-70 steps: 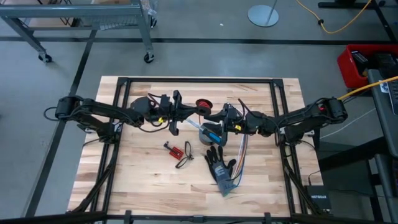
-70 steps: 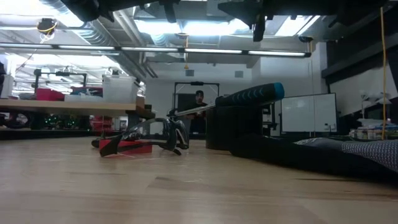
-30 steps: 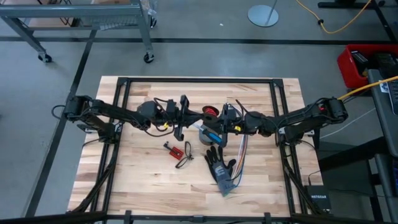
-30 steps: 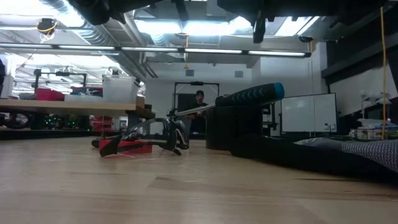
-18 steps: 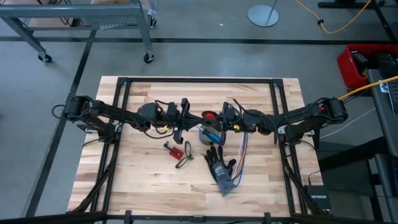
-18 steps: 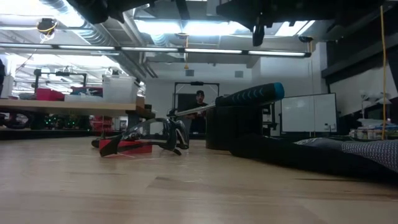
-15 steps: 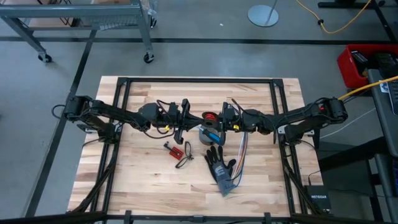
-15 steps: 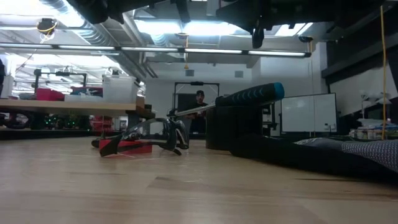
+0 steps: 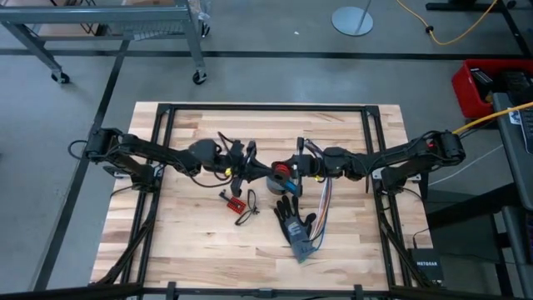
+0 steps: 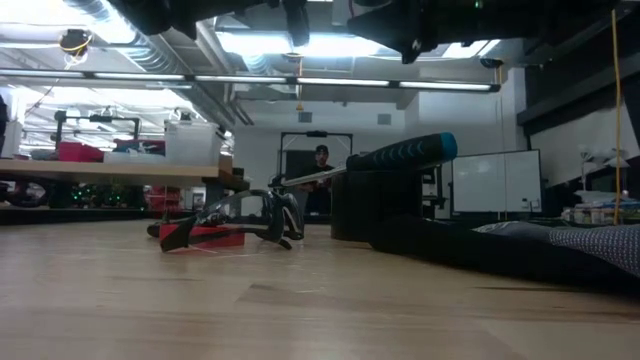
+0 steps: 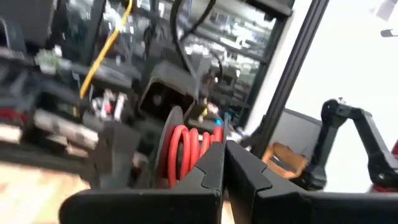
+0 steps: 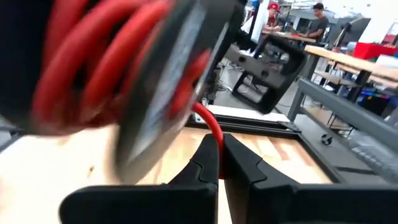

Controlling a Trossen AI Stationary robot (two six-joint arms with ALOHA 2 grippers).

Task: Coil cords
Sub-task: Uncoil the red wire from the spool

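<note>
A black spool wound with red cord (image 9: 280, 172) hangs above the table's middle, between my two grippers. My left gripper (image 9: 263, 169) comes from the table's left, shut, its fingertips (image 11: 214, 155) at the spool's red windings (image 11: 183, 152). My right gripper (image 9: 294, 169) comes from the right, shut on a loose strand of the red cord (image 12: 214, 134). The spool (image 12: 124, 68) shows close and blurred in the right wrist view. In the low view both grippers stay at the top edge, high above the table. My left gripper is shut at the spool's rim (image 11: 208, 149), roughly level from the table's left. Its own fingers hide the place of contact, so which part it has cannot be told. The spool hangs clear of the table. My right gripper pinches the loose red strand (image 12: 217, 142) at its fingertips, roughly level from the table's right. The strand curves from the spool down into the fingers, one strand only.
Under the spool lie a grey tape roll and a blue-handled tool (image 9: 284, 181). Nearer the front lie a black glove (image 9: 293, 218), multicoloured ribbon wires (image 9: 323, 200), a small red board (image 9: 236, 201) and safety glasses (image 9: 247, 212). Bare wooden table (image 9: 166, 242) lies to the left.
My left gripper and the spool have gone toward the table's near edge, over the tape roll. My left gripper has also tipped, and my right gripper has hardly moved. The left has stayed shut; the right has closed from part open.
</note>
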